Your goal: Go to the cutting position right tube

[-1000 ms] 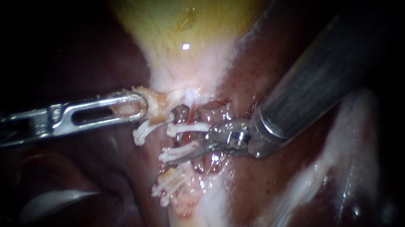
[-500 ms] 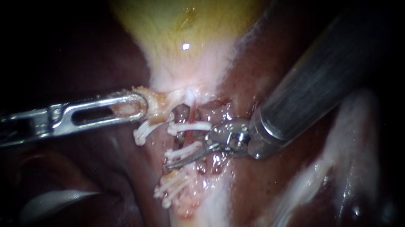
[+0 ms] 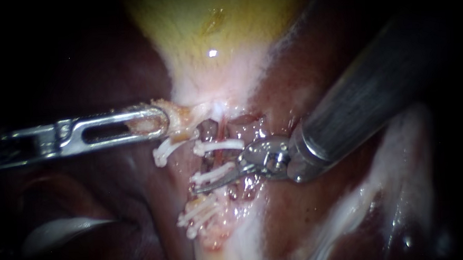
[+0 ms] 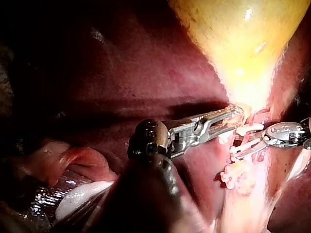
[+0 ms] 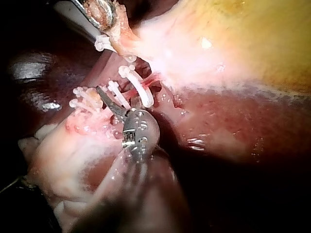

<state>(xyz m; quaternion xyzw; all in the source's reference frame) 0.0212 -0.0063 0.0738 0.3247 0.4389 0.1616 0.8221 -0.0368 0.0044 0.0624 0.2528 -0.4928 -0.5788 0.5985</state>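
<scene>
While amid clips (image 3: 216,145), right instrument (image 3: 204,187) half-hidden.

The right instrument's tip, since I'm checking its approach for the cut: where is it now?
Endoscope view: the right instrument enters from the right, its tip lying just under the middle white clip and above the lower clip cluster.

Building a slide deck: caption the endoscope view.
Right instrument reaches between clips; left instrument grips tissue beneath the gallbladder.
</scene>
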